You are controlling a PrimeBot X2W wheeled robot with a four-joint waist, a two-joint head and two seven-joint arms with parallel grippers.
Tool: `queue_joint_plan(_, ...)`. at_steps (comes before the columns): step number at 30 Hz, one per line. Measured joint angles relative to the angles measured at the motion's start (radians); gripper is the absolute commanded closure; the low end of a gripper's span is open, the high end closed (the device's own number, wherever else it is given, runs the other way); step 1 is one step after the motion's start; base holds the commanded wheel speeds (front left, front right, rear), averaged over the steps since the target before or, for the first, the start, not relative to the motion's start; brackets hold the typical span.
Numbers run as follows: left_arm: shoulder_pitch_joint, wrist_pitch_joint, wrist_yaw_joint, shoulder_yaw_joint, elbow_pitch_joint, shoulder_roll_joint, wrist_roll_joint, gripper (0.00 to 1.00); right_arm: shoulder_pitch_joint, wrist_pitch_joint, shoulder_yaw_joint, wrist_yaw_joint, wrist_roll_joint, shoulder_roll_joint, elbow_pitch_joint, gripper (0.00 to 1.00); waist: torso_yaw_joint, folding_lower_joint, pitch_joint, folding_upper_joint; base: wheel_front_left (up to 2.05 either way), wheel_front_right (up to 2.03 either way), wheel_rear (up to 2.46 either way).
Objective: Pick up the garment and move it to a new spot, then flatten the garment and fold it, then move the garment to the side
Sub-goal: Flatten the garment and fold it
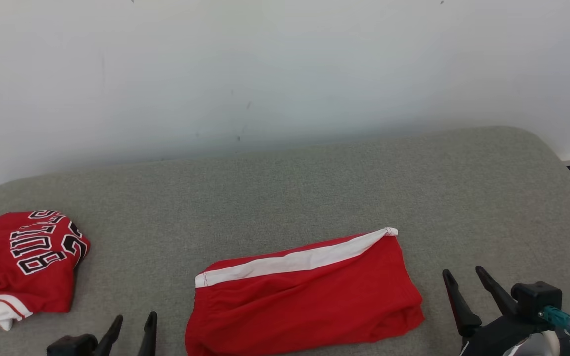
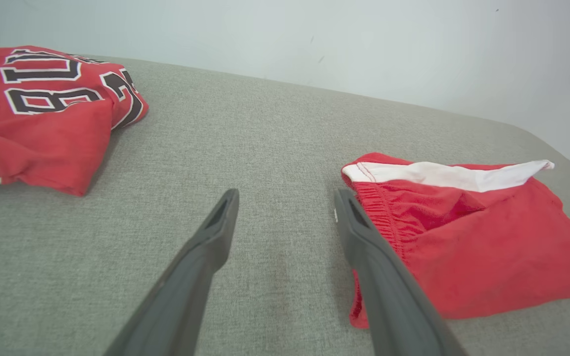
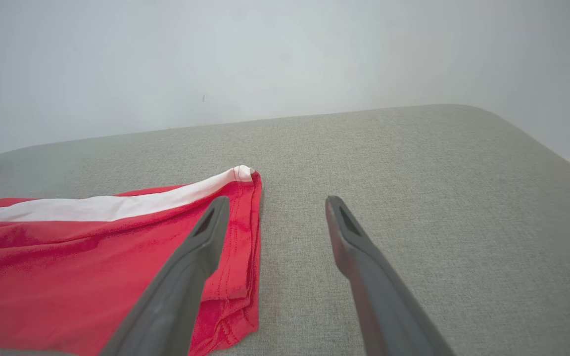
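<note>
Red shorts (image 1: 305, 296) with a white stripe lie folded on the grey cushion (image 1: 285, 188) in the head view, between left gripper (image 1: 135, 317) and right gripper (image 1: 463, 271); Bulls jersey (image 1: 23, 267) off left. Left wrist: fingers (image 2: 206, 247) spread, empty, beside the waistband. Right wrist: fingers (image 3: 191, 257) apart too, one over the shorts' hem.

Our head camera looks down over the grey surface (image 1: 314, 188); both wrist cameras sit low, facing the wall (image 3: 265, 59), sharing the red shorts (image 2: 463, 247).

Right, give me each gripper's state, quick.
Left gripper: open, holding nothing, beside the red shorts.
Right gripper: open, holding nothing.
</note>
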Motion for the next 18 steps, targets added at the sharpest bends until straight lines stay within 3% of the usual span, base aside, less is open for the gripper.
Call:
queue_joint_plan(7, 0.025, -0.001, 0.009, 0.062, -0.017, 0.003, 0.023, 0.0, 0.053, 0.0, -0.053, -0.033, -0.03, -0.011, -0.081, 0.0, -0.014, 0.0, 0.006, 0.0, 0.0, 0.0, 0.0)
queue_joint_plan(18, 0.046, -0.002, 0.009, 0.108, -0.023, -0.003, 0.066, 0.0, 0.095, 0.0, -0.083, -0.049, -0.072, -0.02, -0.158, 0.0, -0.021, 0.0001, 0.01, 0.0, 0.0, 0.0, 0.0)
